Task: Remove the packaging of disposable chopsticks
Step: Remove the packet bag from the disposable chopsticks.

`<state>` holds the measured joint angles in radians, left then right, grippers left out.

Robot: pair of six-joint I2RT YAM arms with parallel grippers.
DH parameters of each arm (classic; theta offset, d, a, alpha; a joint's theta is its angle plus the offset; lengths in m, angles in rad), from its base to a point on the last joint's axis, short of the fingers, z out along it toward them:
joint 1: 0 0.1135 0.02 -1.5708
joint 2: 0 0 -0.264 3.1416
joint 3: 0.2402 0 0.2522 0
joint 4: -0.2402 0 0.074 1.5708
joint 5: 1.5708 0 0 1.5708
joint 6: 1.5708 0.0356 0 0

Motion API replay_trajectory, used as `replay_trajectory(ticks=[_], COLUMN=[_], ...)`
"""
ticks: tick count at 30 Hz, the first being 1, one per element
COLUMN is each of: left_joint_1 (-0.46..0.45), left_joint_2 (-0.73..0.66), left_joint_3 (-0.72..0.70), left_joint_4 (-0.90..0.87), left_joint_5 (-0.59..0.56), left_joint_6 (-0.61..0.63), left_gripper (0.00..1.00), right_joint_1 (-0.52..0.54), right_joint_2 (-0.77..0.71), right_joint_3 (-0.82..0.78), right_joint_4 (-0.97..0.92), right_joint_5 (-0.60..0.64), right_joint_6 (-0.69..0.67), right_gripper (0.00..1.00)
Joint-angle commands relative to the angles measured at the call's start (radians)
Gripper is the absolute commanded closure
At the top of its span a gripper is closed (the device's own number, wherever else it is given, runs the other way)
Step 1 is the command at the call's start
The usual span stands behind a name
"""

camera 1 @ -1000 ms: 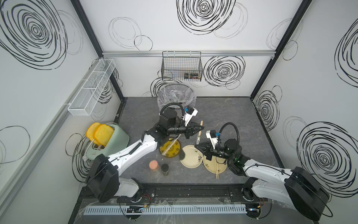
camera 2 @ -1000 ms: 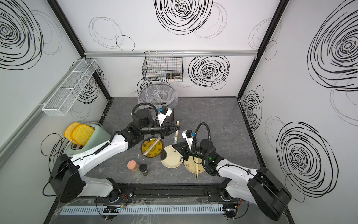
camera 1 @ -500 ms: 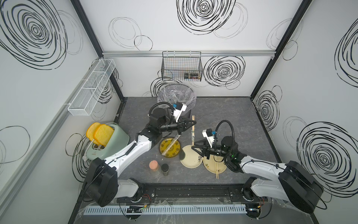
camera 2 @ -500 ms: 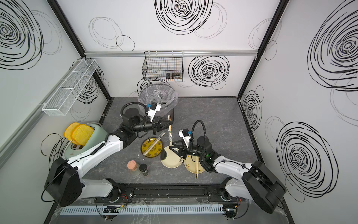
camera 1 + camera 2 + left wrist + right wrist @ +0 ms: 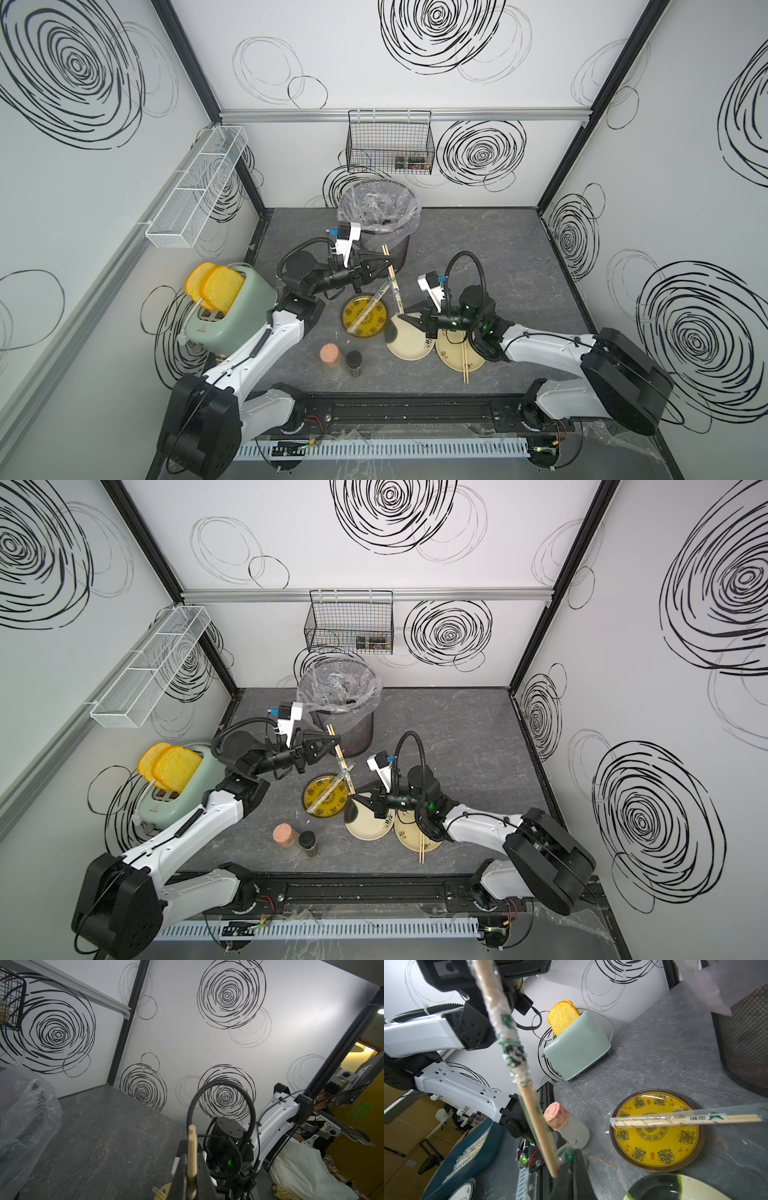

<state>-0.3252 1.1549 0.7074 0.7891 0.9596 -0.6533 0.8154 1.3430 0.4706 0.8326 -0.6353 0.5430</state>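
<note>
Three pairs of disposable chopsticks show in both top views. The held pair stands steeply tilted at frame centre, just in front of the lined bin. The left claw is closed on its bare upper part, and the left wrist view shows the wood squeezed between the black fingers.

Below that grip the packaging, a clear sleeve with green print, is bunched into crinkles around the middle of the sticks. From there it runs down alongside the wood to the right claw. That claw is shut on the sleeve's lower end, just beside the sticks' tip and above the rim of a cream plate. In the right wrist view the lowest stretch of wood looks uncovered.

Left of centre, a wrapped pair lies diagonally across the yellow plate, its sleeve whole. Lower right of centre, a bare pair lies across a second cream plate, one end poking out over the desk. A green toaster stands at the left, and two jars stand below the yellow plate.
</note>
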Motion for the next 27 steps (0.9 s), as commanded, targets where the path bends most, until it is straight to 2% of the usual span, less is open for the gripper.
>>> replay_trajectory(ticks=[1,15,17,19,20,23,27], left_joint_1=[0.010,0.026,0.025,0.025,0.025,0.025,0.024], left_joint_2=[-0.025,-0.029,-0.027,-0.024,-0.022,-0.023,-0.017], left_joint_3=[-0.007,-0.006,-0.006,-0.006,-0.006,-0.006,-0.006], left_joint_4=[0.070,0.033,0.030,0.030,0.029,0.027,0.026], left_joint_5=[0.016,0.008,0.008,0.010,0.011,0.011,0.015], left_joint_6=[-0.009,0.016,0.019,0.019,0.020,0.023,0.022], left_gripper=[1.00,1.00,1.00,1.00,1.00,1.00,1.00], right_joint_1=[0.020,0.033,0.033,0.032,0.032,0.031,0.027], right_joint_2=[-0.015,-0.113,-0.134,-0.160,-0.175,-0.213,-0.230], right_joint_3=[0.004,-0.126,-0.118,-0.102,-0.094,-0.066,-0.032], right_joint_4=[-0.022,-0.123,-0.141,-0.170,-0.188,-0.236,-0.264], right_joint_5=[0.040,0.133,0.134,0.135,0.140,0.163,0.167], right_joint_6=[0.006,-0.029,-0.034,-0.046,-0.057,-0.092,-0.123], right_gripper=[1.00,1.00,0.86,0.62,0.54,0.44,0.40])
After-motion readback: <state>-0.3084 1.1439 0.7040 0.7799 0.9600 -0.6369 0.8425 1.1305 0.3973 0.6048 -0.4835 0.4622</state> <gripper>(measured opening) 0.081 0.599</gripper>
